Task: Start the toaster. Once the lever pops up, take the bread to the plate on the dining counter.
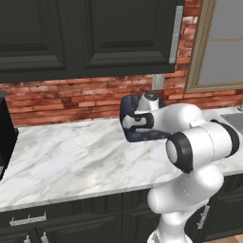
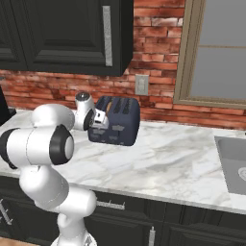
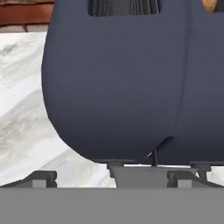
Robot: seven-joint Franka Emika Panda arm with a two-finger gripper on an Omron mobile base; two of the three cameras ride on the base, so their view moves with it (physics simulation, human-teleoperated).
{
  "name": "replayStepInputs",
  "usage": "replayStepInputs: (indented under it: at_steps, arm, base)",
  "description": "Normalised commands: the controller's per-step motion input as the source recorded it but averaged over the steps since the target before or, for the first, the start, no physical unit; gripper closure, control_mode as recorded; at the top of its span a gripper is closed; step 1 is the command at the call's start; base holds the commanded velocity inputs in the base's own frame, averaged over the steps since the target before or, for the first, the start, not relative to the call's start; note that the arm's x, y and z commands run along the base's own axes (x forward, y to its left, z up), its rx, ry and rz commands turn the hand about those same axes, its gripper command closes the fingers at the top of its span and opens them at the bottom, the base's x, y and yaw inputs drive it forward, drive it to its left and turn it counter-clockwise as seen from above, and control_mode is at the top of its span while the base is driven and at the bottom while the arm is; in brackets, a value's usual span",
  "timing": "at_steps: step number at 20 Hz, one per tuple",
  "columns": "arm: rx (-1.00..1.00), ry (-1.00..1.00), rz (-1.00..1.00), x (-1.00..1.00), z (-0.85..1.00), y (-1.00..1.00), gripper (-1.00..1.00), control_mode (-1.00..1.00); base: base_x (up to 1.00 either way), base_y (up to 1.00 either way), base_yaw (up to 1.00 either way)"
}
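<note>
The dark navy toaster [image 2: 120,122] stands on the wall counter near the brick wall, and the arm covers part of it in the left base view [image 1: 142,135]. A golden-brown edge of the bread [image 3: 212,4] shows in one top slot [image 2: 109,104]. My gripper [image 2: 100,120] is right at the toaster's front, by the upper part of its body. It is open, its two tips [image 3: 42,178] set wide apart with nothing between them, and the toaster's rounded wall [image 3: 118,87] is close in front. The plate and the dining counter are out of view.
The marble wall counter [image 1: 66,156] runs left and right of the toaster. A tall black appliance [image 1: 4,133] stands at its left end and a sink [image 2: 233,161] at its right. Dark upper cabinets [image 1: 95,33] hang above, and a wall outlet [image 2: 141,84] sits behind the toaster.
</note>
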Motion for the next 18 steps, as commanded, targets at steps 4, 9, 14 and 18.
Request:
replayStepInputs:
  at_steps: [4, 9, 14, 18]
  arm:
    - [0.0, 0.0, 0.0, 0.0, -0.28, 0.0, -1.0, -1.0]
    - [0.0, 0.0, 0.0, 0.0, -0.26, 0.0, -1.0, -1.0]
    - [0.0, 0.0, 0.0, 0.0, -0.27, 0.0, -1.0, -1.0]
    - [0.0, 0.0, 0.0, 0.0, -0.24, 0.0, -1.0, -1.0]
  base:
    - [0.0, 0.0, 0.0]
    - [0.0, 0.0, 0.0]
    - [0.0, 0.0, 0.0]
    - [0.0, 0.0, 0.0]
